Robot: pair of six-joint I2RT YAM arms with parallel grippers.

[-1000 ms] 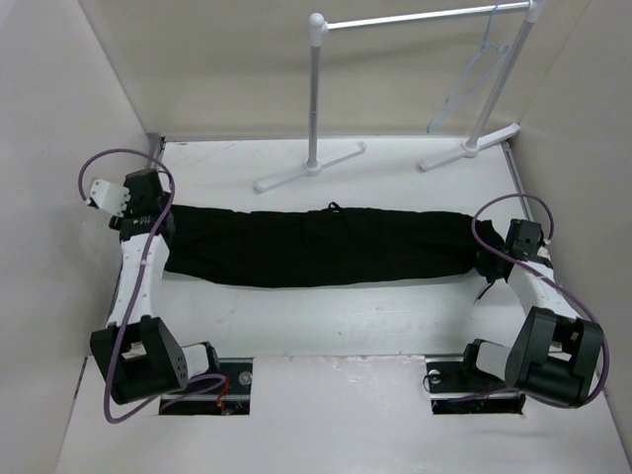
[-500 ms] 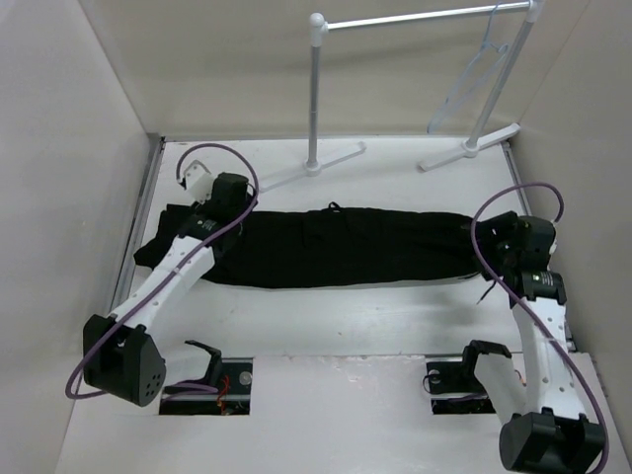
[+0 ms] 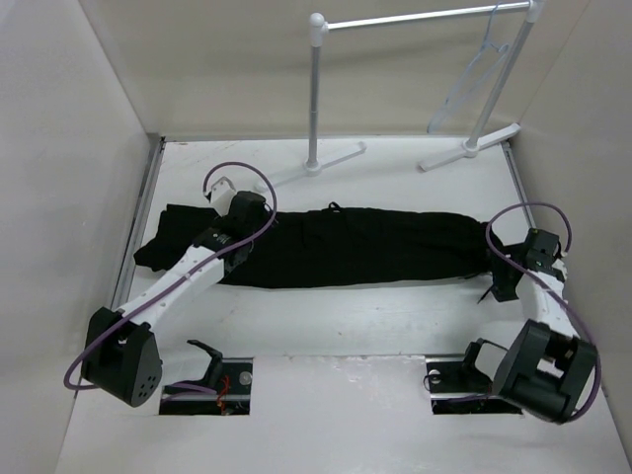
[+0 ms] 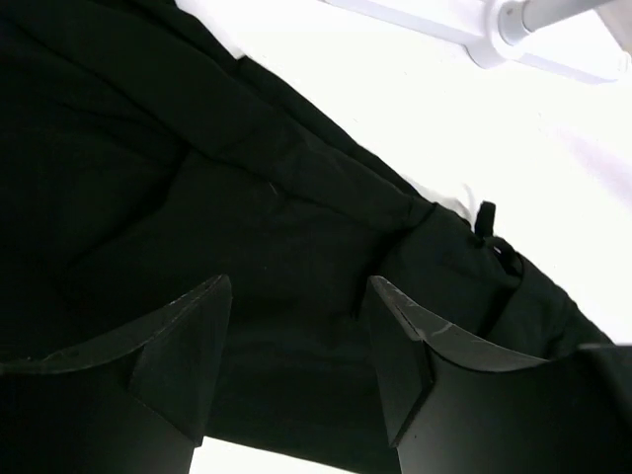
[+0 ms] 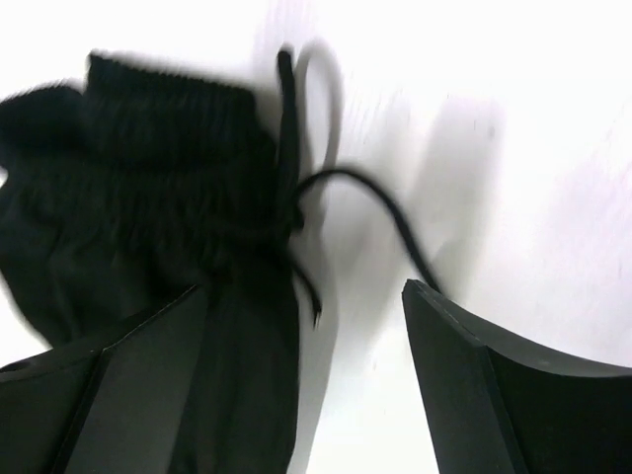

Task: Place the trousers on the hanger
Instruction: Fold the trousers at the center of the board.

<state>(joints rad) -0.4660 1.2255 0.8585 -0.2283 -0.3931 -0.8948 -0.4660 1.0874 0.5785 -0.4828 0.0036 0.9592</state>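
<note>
- Seen from above, the trousers [image 3: 336, 247] lie as one long black band across the worktop [image 3: 375, 316], reaching nearly from side to side.
- At the back, the hanger [image 3: 472, 81] hangs from the right end of the rack [image 3: 316, 99], well apart from the trousers.
- From the left wrist, the left pincer [image 4: 298, 286] is spread open over dark folds in the left part of the band, with nothing between its jaws. I cannot tell whether the tips touch the cloth.
- A small loop [image 4: 484, 219] stands on the far edge of the fabric, and the rack foot [image 4: 553, 49] lies beyond it on bare white.
- From the right wrist, the right pincer [image 5: 306, 291] is also wide open and holds nothing. It is poised over the ribbed waist [image 5: 168, 99] at the right end, beside the drawstring [image 5: 365, 193] that trails onto the worktop.
- The trousers look soft, limp and fairly light but bulky, so they will likely sag, fold and slip wherever they are unsupported.
- The gathered waist and a thick fold of leg seem the best places to take hold. The thin drawstring is a poor one, since it would probably just pull through.
- The slim hanger will probably swing when touched.
- By count there is one pair of trousers, one hanger, one rack and two pincers.
</note>
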